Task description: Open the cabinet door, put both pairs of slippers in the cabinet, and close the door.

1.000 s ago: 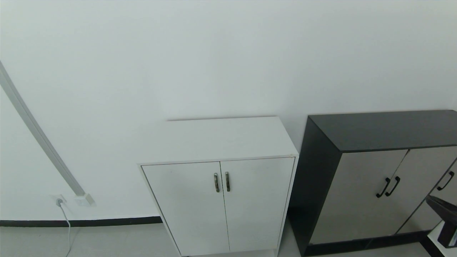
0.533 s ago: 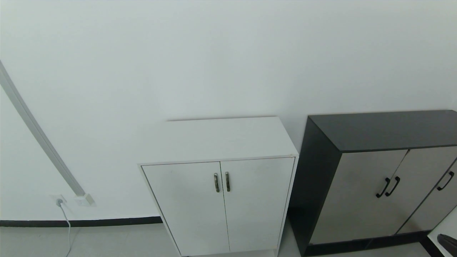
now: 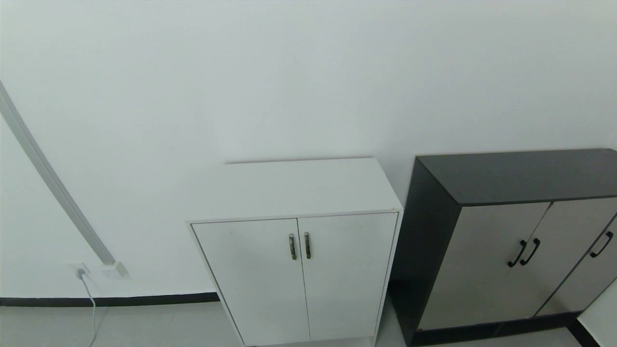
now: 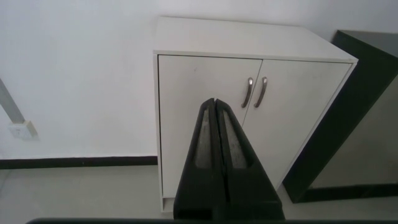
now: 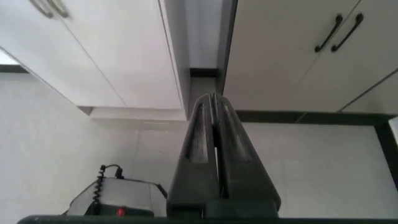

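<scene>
The white cabinet [image 3: 289, 193] stands in the lower middle of the head view, with both doors closed. A black cabinet [image 3: 511, 176] stands just beside it, at the lower right. The left gripper [image 4: 214, 102] and the right gripper [image 5: 214, 98] are pinched tight and hold nothing.

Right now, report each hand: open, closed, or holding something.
Left hand: closed, fingers pressed together, holding nothing.
Right hand: closed, fingers pressed together, holding nothing.
</scene>
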Controlling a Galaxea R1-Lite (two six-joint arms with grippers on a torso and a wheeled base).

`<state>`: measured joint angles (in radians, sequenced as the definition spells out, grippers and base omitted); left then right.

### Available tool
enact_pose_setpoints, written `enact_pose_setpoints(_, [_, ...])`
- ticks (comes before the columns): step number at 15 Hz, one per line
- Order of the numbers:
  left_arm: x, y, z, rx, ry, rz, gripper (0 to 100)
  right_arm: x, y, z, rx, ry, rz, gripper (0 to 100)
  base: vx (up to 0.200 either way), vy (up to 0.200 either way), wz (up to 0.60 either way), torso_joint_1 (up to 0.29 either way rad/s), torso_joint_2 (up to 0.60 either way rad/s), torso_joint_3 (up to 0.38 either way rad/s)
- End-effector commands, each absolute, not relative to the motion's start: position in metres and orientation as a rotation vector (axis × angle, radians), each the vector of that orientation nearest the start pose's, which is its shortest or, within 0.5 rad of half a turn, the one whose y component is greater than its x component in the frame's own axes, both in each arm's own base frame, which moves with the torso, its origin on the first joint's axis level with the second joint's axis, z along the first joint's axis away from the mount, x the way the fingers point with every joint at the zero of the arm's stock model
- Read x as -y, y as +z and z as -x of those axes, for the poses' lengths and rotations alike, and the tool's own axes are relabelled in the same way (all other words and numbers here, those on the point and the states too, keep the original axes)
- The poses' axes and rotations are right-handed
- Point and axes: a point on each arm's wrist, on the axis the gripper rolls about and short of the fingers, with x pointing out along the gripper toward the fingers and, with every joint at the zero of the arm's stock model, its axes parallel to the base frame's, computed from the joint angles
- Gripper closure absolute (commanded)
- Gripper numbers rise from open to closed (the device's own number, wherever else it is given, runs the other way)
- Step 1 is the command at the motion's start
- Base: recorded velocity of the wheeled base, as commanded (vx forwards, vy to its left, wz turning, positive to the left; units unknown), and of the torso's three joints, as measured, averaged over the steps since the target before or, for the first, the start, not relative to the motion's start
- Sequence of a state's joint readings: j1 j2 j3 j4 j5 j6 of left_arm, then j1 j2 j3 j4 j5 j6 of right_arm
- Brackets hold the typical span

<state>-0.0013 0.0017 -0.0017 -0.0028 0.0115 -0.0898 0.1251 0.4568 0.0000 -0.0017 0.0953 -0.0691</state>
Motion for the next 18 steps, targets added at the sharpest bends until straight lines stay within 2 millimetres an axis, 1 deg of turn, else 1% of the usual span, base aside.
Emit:
enact_pose_setpoints(1, [0.000, 0.076, 0.023, 0.004, 0.011, 0.091, 100, -0.003, 0.078, -0.006, -0.380, 0.238, 0.080, 100, 0.000, 0.000, 0.00, 0.000, 0.00, 0.000])
enact_pose_setpoints(6, [0.000, 0.077, 0.023, 0.005, 0.012, 0.091, 100, -0.002, 0.078, 0.006, -0.220, 0.143, 0.070, 100, 0.000, 0.000, 0.00, 0.000, 0.00, 0.000])
enact_pose_setpoints(8, [0.000, 0.077, 0.023, 0.005, 0.012, 0.091, 100, -0.002, 0.077, 0.013, -0.127, 0.101, 0.070, 100, 0.000, 0.000, 0.00, 0.000, 0.00, 0.000])
enact_pose_setpoints(10, [0.000, 0.076, 0.023, 0.004, 0.012, 0.091, 100, -0.002, 0.076, 0.019, -0.058, 0.090, 0.071, 100, 0.000, 0.000, 0.00, 0.000, 0.00, 0.000])
enact_pose_setpoints(11, [0.000, 0.076, 0.023, 0.004, 0.012, 0.091, 100, -0.002, 0.076, 0.019, -0.053, 0.089, 0.071, 100, 0.000, 0.000, 0.00, 0.000, 0.00, 0.000])
enact_pose_setpoints(12, [0.000, 0.077, 0.023, 0.005, 0.012, 0.092, 100, -0.002, 0.075, 0.023, -0.003, 0.088, 0.070, 100, 0.000, 0.000, 0.00, 0.000, 0.00, 0.000])
enact_pose_setpoints(15, [0.000, 0.076, 0.023, 0.004, 0.012, 0.092, 100, -0.002, 0.075, 0.023, -0.003, 0.088, 0.044, 100, 0.000, 0.000, 0.00, 0.000, 0.00, 0.000])
enact_pose_setpoints(18, [0.000, 0.076, 0.023, 0.004, 0.012, 0.097, 100, -0.001, 0.076, 0.023, 0.002, 0.054, -0.024, 100, 0.000, 0.000, 0.00, 0.000, 0.00, 0.000])
